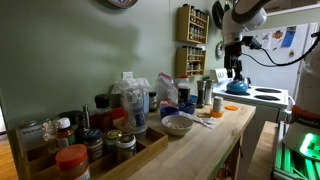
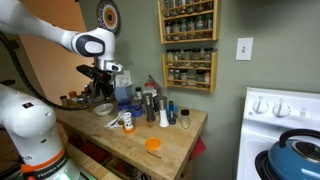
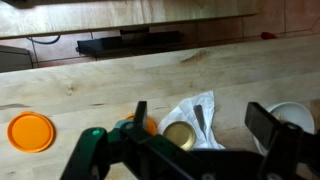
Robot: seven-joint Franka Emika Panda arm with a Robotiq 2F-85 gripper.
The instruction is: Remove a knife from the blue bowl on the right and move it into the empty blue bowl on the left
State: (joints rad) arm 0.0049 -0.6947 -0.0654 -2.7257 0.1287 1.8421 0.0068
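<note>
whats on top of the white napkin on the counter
In the wrist view, a round gold lid sits on the white napkin; the gripper covers the napkin's near edge.

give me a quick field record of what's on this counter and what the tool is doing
surface: wooden counter
tool: open, holding nothing, above the counter
orange lid: flat on the counter, apart from the tool
white bowl: on the counter near the jars
spice rack: on the wall, filled with jars
blue kettle: on the white stove
blue bowls: on the counter
knife: cannot be made out in any view
</note>
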